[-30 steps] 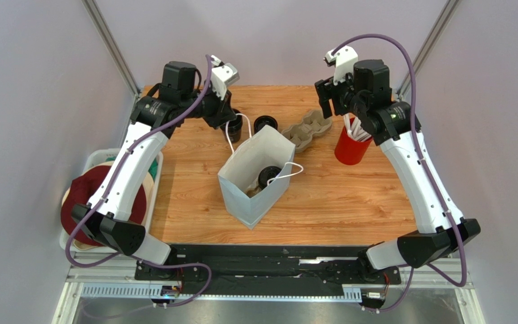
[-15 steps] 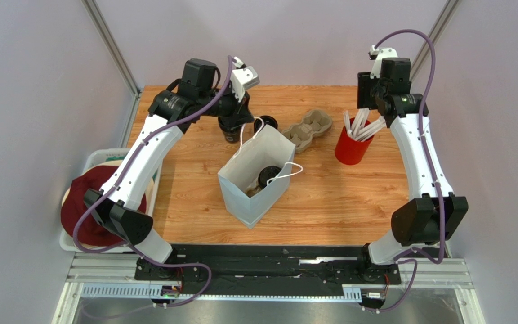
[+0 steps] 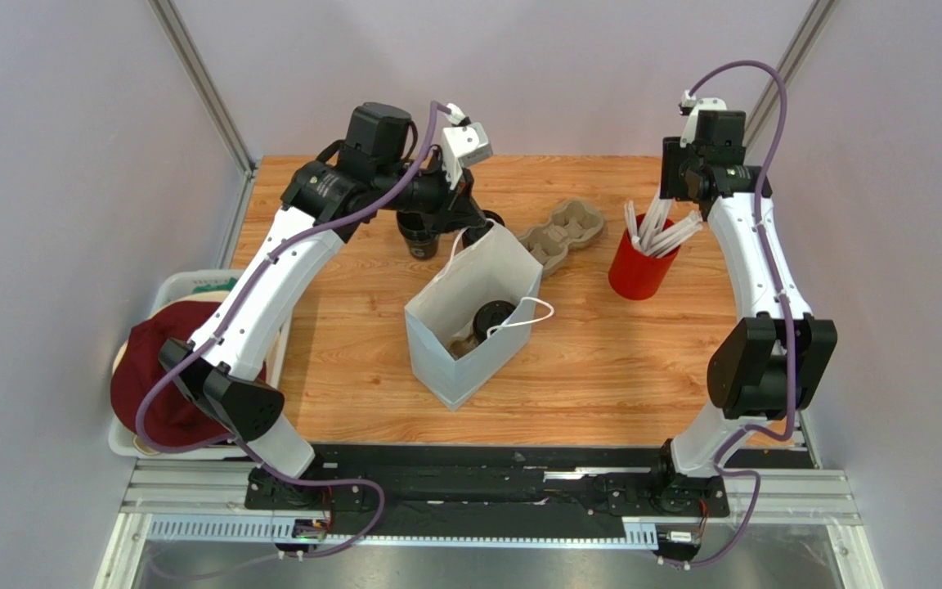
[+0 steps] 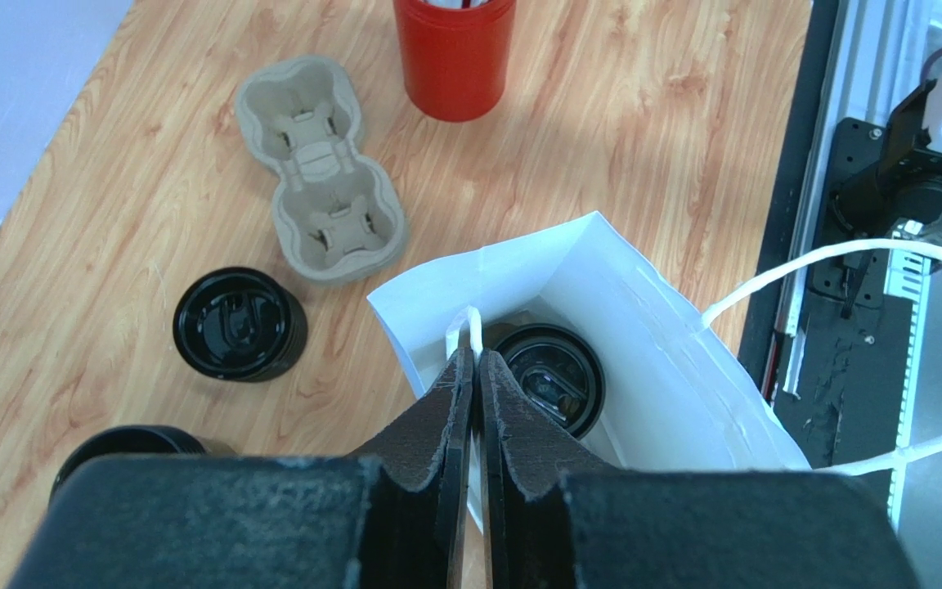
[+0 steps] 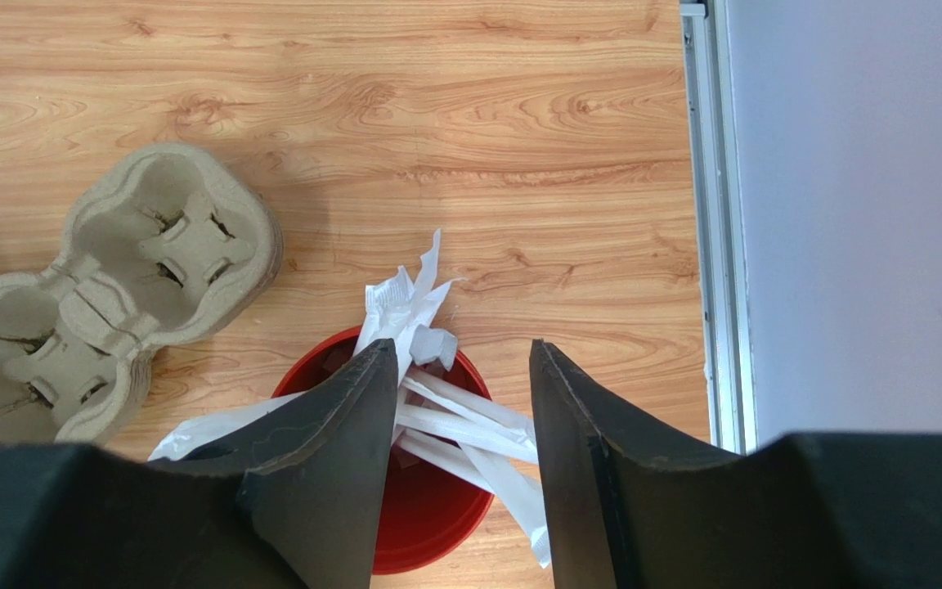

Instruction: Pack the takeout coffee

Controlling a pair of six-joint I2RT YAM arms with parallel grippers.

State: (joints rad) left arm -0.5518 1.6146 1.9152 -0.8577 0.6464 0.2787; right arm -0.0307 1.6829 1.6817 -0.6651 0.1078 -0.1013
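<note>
Sitting inside the bag (image 4: pixel 673 387), takeout coffee (image 4: pixel 550 378) points lid-upward.

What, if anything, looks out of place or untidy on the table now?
Nothing is spilled or damaged. Only the wrapped straws look untidy: they splay over the rim of the red cup. The takeout coffee sits inside the white bag, lid on.

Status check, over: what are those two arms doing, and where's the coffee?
Left gripper shut on bag handle. Right gripper open above red cup of straws. Lidded coffee cup inside white bag. No obstruction seen.
</note>
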